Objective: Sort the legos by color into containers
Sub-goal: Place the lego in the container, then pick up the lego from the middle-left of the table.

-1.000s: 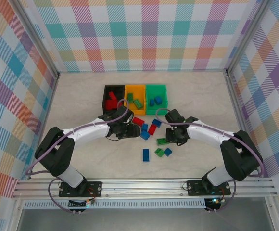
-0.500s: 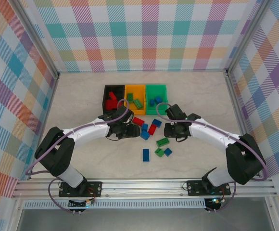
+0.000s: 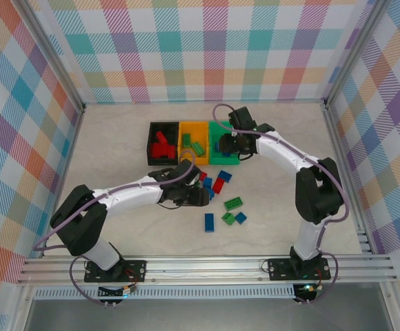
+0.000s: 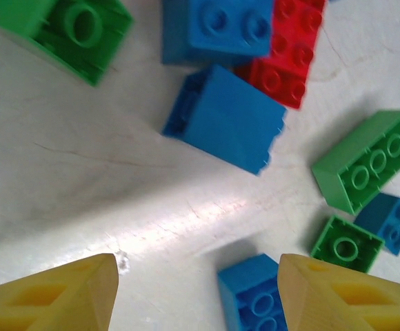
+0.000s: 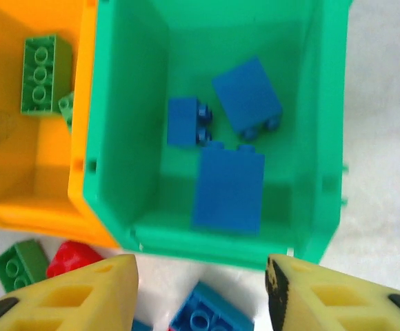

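Note:
The containers stand in a row: black bin [image 3: 151, 145] with red legos, orange bin [image 3: 183, 153] with green legos [image 5: 45, 74], green bin [image 3: 225, 127] with three blue legos [image 5: 229, 189]. My right gripper [image 3: 226, 145] hovers over the green bin's near wall [image 5: 207, 238], open and empty [image 5: 200, 289]. My left gripper [image 3: 201, 195] is low over the loose pile, open [image 4: 196, 289], with a blue brick [image 4: 255, 296] lying on the table between its fingers, close to the right one. Ahead of it lie a tipped blue brick [image 4: 231, 117] and a red brick [image 4: 290, 55].
Loose legos on the table: a red brick [image 3: 218, 184], a blue brick [image 3: 225, 175], a green brick [image 3: 233, 203], another blue brick [image 3: 209, 222], and a small green [image 3: 227, 218] and small blue [image 3: 241, 218] pair. Checked walls enclose the table.
My right gripper rose from the table by the pile, swung back over the green bin and opened; a blue brick now lies in that bin. My left gripper shifted right toward the pile.

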